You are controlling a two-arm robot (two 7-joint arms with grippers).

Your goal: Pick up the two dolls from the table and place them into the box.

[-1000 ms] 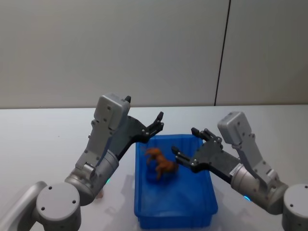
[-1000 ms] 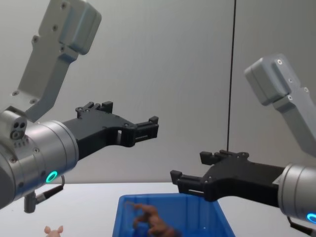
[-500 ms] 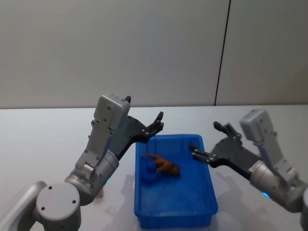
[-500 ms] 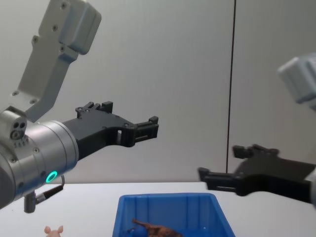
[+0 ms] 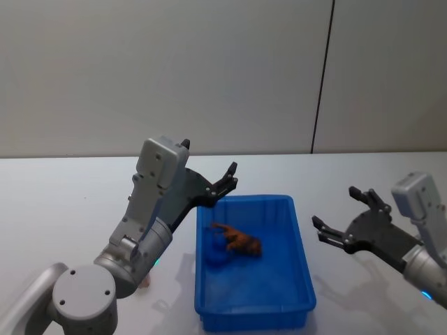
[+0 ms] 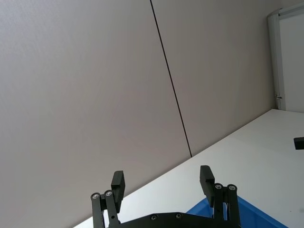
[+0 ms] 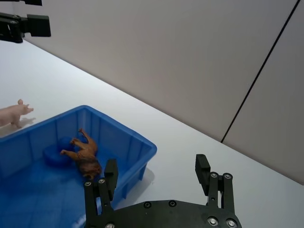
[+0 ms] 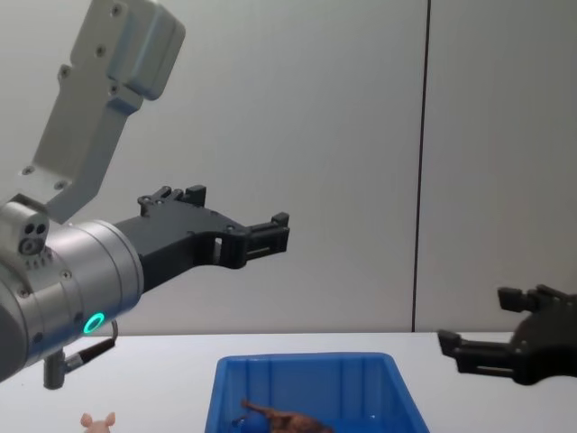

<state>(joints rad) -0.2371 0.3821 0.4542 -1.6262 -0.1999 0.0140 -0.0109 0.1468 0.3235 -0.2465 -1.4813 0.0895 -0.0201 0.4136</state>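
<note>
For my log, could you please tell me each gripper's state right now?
Left gripper: open, holding nothing.
Right gripper: open, holding nothing.

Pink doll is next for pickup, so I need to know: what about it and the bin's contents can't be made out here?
Pink doll: the right wrist view's edge cuts off its rear; the chest view's bottom edge leaves just its head; in the head view the left arm covers nearly all of it.
Brown doll: the chest view's bottom edge cuts off its underside.
Dark blue lump beside it in the bin: too indistinct to identify.
</note>
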